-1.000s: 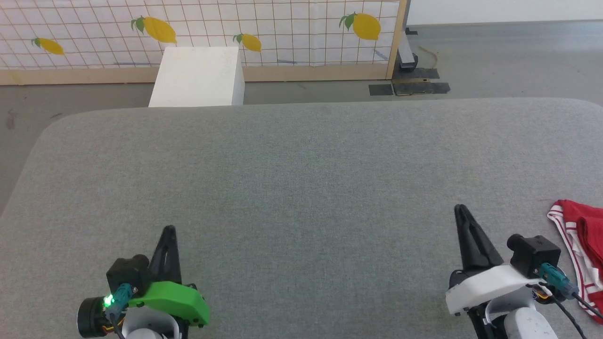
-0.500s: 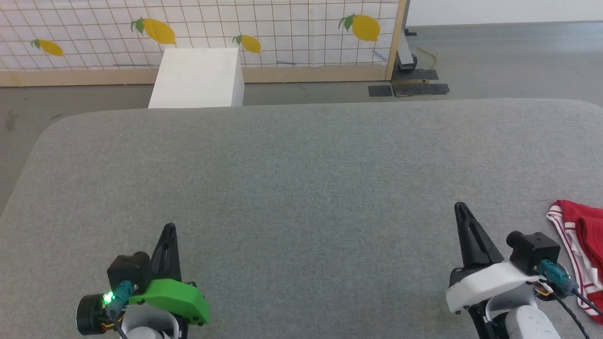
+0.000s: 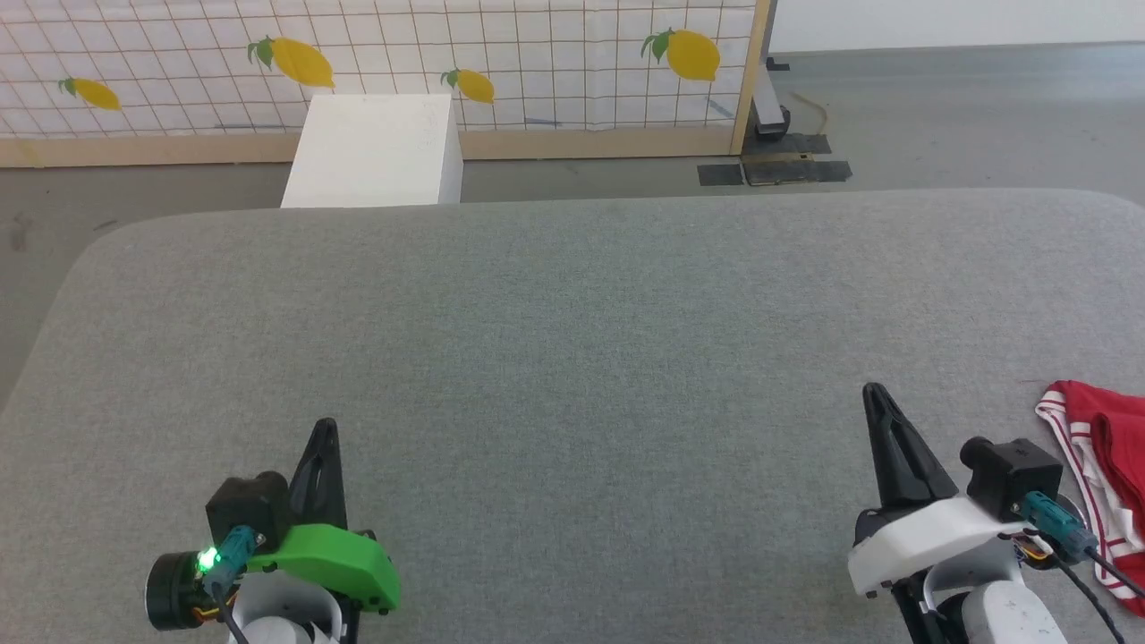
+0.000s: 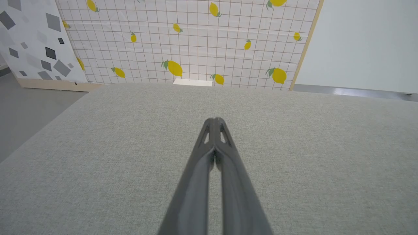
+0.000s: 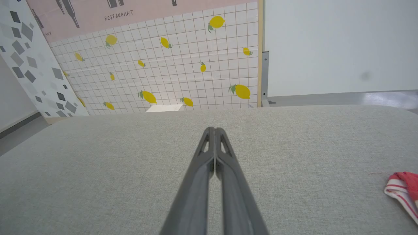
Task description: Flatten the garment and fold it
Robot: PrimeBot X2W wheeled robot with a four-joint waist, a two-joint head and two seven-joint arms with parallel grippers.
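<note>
Garment (image 3: 1105,474) lies bunched at the tabletop's (image 3: 572,340) right edge, untouched. Left gripper (image 3: 324,427) and right gripper (image 3: 872,394) are fully closed, empty, apparently parked before starting.

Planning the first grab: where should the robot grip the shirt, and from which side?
Probably the striped trim of the shirt, bunched and facing the right gripper. Come from the shirt's left, from above, once the shut gripper opens.
</note>
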